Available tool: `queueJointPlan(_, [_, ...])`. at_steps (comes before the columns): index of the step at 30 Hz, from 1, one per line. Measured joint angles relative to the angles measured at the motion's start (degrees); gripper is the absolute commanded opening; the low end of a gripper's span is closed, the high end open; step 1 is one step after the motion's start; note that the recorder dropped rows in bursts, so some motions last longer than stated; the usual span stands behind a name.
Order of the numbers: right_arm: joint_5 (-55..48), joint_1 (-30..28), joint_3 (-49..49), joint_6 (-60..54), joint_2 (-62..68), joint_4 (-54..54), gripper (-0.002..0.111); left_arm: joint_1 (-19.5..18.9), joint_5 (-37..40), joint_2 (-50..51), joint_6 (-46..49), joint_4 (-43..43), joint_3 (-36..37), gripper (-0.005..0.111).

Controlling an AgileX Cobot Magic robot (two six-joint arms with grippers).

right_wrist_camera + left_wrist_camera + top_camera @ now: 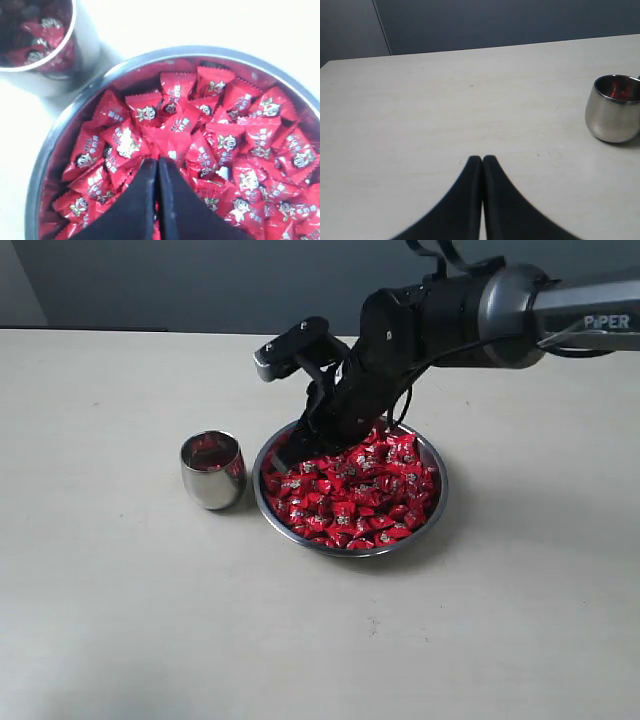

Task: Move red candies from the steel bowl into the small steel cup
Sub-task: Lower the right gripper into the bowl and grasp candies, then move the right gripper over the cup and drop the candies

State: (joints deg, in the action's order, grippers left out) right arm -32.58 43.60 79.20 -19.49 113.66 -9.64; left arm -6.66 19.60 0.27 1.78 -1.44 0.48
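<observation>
Table [100, 620], candies [350, 495] in bowl [350, 552] and cup [212, 490]

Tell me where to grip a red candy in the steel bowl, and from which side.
Pick a topmost red candy; pinch across its puffed body, coming from above. The wall of the steel bowl and packed neighbours likely block a sideways approach.

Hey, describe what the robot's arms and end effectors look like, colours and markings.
The right arm is a grey metallic tube with white PIPER lettering, leading into a bulky black wrist with thin black cables looping around it. The right end effector and left end effector each have two matte black fingers that curve and taper to narrow tips.
</observation>
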Motion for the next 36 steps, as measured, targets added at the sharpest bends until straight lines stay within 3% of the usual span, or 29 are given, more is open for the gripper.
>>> queueJointPlan(5, [2.9, 0.0, 0.0, -0.3, -3.8, -10.4, 0.000, 0.0, 0.0, 0.0, 0.0, 0.0, 0.0, 0.000])
queueJointPlan(13, [7.7, 1.8, 0.0, -13.0, -2.5, -26.5, 0.000, 0.0, 0.0, 0.0, 0.0, 0.0, 0.0, 0.000])
queueJointPlan(36, [7.8, 5.0, 8.8, -15.6, 8.9, -27.5, 0.000, 0.0, 0.0, 0.0, 0.0, 0.0, 0.0, 0.000])
